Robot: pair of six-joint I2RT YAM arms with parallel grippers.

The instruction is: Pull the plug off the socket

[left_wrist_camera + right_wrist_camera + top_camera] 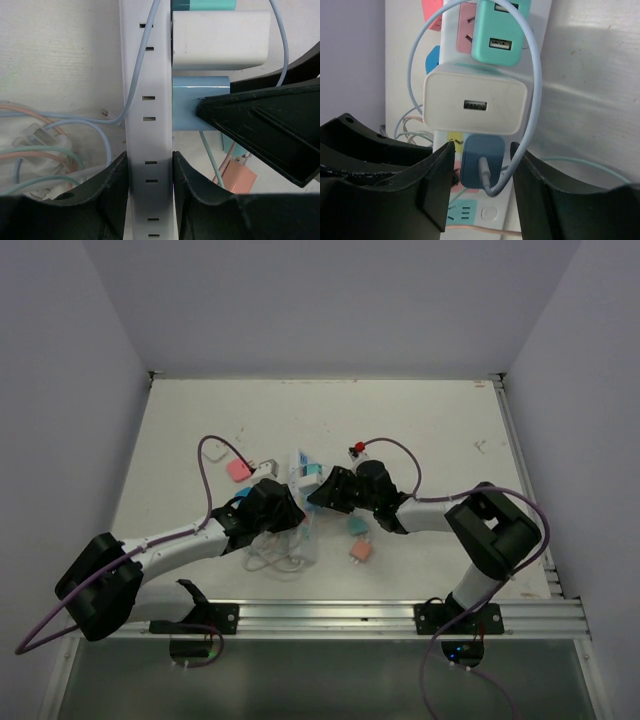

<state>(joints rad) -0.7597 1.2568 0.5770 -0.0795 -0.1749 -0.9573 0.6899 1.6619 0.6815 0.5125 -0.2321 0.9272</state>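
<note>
The socket (148, 100) is a long white power strip, lying mid-table in the top view (303, 472). My left gripper (150, 162) is shut on its narrow body, both fingers pressed against its sides. A blue plug (482, 162) with a pale blue cable sits in the strip just below a white charger (475, 105) and a teal charger (500, 35). My right gripper (482, 155) is open and straddles the blue plug, with a narrow gap on each side. In the left wrist view the blue plug (200, 107) shows with a right finger (270, 130) beside it.
A tangle of pastel cables (275, 555) lies by the left gripper. Loose cubes rest on the table: pink (238, 469), teal (354, 526) and orange (360, 551). A small red-tipped part (355, 448) is fixed to the right gripper. Walls enclose the table on three sides.
</note>
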